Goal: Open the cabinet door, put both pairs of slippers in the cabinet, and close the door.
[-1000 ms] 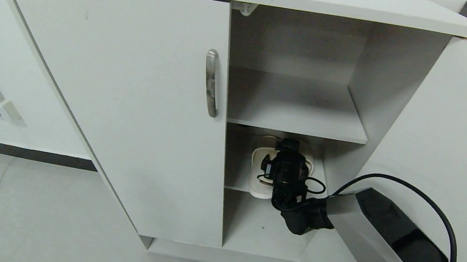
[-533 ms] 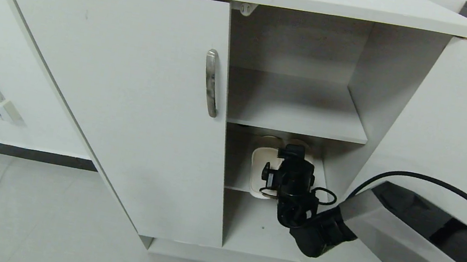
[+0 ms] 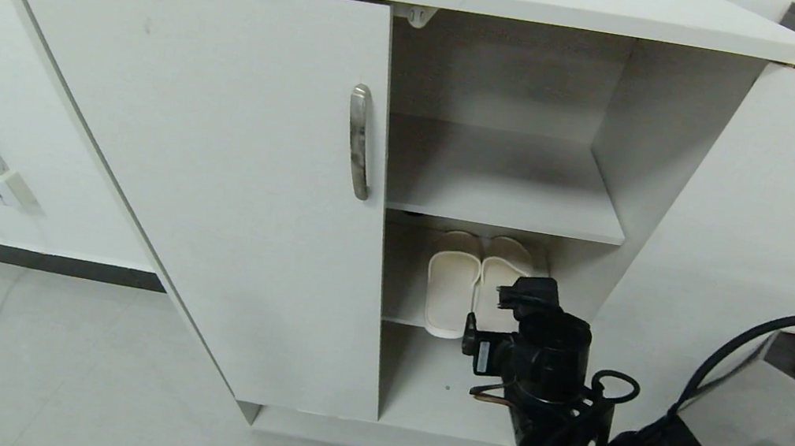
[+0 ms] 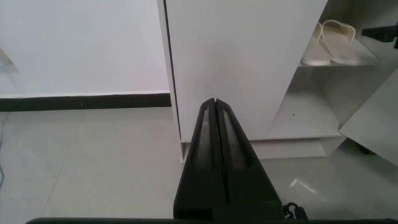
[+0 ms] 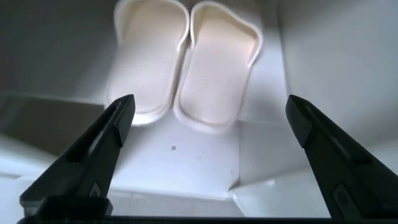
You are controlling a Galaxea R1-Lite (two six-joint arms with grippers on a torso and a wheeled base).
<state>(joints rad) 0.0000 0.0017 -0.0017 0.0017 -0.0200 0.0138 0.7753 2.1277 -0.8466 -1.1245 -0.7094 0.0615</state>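
Ribbed cream slippers [image 3: 476, 283] sit side by side on the smooth white shelf [image 3: 403, 288] — right gripper [image 5: 210, 106] gapes open before them, left gripper [image 4: 214, 106] pressed closed.

Bright and even in the head view, lit softly from above. Dims inside the cabinet [image 3: 515, 82], with grey shade high at 12 o'clock and a darker band beneath the shelf [image 3: 507, 184]. Bows straight edges outward toward 10 and 2 o'clock. Keeps the near fingers [image 5: 93, 155] of the right gripper [image 5: 209, 106] fairly sharp, blurs the cream slippers [image 5: 217, 56] slightly. Leaves a pale glare patch on the floor [image 4: 298, 183], perhaps from a ceiling lamp.
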